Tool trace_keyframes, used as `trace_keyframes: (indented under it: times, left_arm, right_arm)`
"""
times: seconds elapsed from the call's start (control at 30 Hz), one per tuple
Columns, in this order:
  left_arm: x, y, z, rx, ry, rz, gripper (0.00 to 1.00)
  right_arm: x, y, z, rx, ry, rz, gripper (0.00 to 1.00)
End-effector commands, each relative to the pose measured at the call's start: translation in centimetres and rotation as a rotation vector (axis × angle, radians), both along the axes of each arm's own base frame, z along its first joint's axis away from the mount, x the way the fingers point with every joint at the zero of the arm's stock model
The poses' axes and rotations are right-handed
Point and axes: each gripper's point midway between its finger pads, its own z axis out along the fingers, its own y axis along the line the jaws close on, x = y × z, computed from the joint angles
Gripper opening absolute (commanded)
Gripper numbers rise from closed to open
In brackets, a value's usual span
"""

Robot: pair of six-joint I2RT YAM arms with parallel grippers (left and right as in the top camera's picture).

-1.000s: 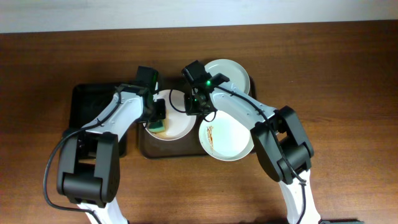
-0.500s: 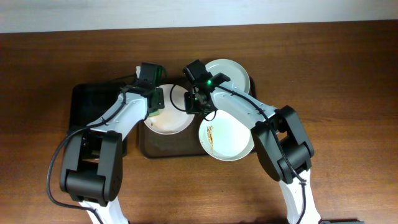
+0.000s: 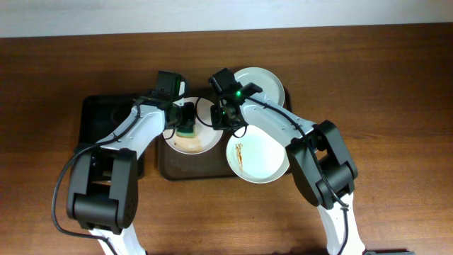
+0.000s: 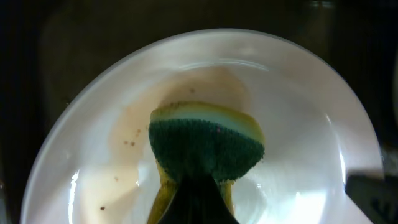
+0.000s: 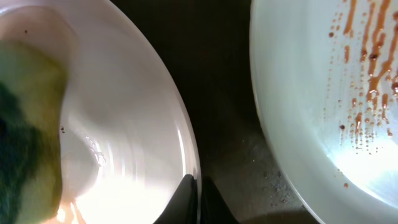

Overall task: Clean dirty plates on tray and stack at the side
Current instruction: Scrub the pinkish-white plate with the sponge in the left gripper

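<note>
Three white plates lie on the brown tray (image 3: 167,172). The left plate (image 3: 200,145) (image 4: 298,112) (image 5: 130,106) has a wet brownish film. My left gripper (image 3: 185,122) (image 4: 198,199) is shut on a green and yellow sponge (image 3: 185,132) (image 4: 208,146) (image 5: 25,155) pressed on this plate. My right gripper (image 3: 225,119) (image 5: 199,190) is shut on the right rim of the same plate. The front right plate (image 3: 265,159) (image 5: 311,81) carries brown-orange smears (image 3: 240,156) (image 5: 367,56). The back plate (image 3: 265,83) looks unmarked where visible.
A smaller black tray (image 3: 106,120) lies left of the brown tray, under my left arm. Bare wooden table (image 3: 382,106) spreads on both sides and in front.
My left gripper has swept the sponge from the plate's front to its left rim and back to the middle. A brownish film now shows on the plate. The right gripper has held still.
</note>
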Motion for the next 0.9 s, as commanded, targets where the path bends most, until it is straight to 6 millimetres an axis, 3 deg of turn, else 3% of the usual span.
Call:
trace_keyframes:
  times: [0.0, 0.1, 0.2, 0.27, 0.33, 0.43, 0.5, 0.7, 0.87]
  left_arm:
    - [1.0, 4.0, -0.4, 0.209, -0.054, 0.131, 0.01]
    - [-0.2, 6.6, -0.5, 0.352, -0.02, 0.176, 0.01]
    - [-2.1, 7.2, -1.1, 0.391, 0.061, 0.165, 0.01]
    - [-3.8, 6.2, -1.9, 0.334, 0.143, 0.126, 0.01]
    - [-5.7, 2.8, -2.6, 0.148, 0.24, 0.038, 0.01]
    - [-6.2, 0.1, -2.3, -0.005, 0.266, -0.026, 0.01]
    - [-6.1, -0.1, -2.3, -0.027, 0.266, -0.026, 0.01]
    - [-6.0, 0.1, -2.1, -0.082, 0.275, -0.017, 0.01]
    - [-5.2, -3.1, 0.3, -0.331, 0.198, -0.246, 0.01]
  right_arm:
    - [0.1, 0.2, -0.2, -0.005, -0.001, 0.002, 0.04]
    - [0.1, 0.2, -0.2, -0.005, -0.001, 0.002, 0.04]
    - [0.1, 0.2, -0.2, -0.004, -0.001, 0.002, 0.04]
    - [0.1, 0.2, -0.2, -0.004, 0.0, 0.002, 0.04]
    - [-0.1, 0.5, -0.2, 0.008, 0.008, 0.007, 0.04]
    - [-0.9, 1.6, 0.0, 0.073, 0.049, 0.032, 0.04]
    - [-1.9, 2.7, 0.2, 0.15, 0.104, 0.06, 0.04]
    - [-3.1, 3.6, 1.2, 0.306, 0.186, 0.139, 0.04]
    - [-3.4, 3.0, 0.9, 0.335, 0.213, 0.147, 0.04]
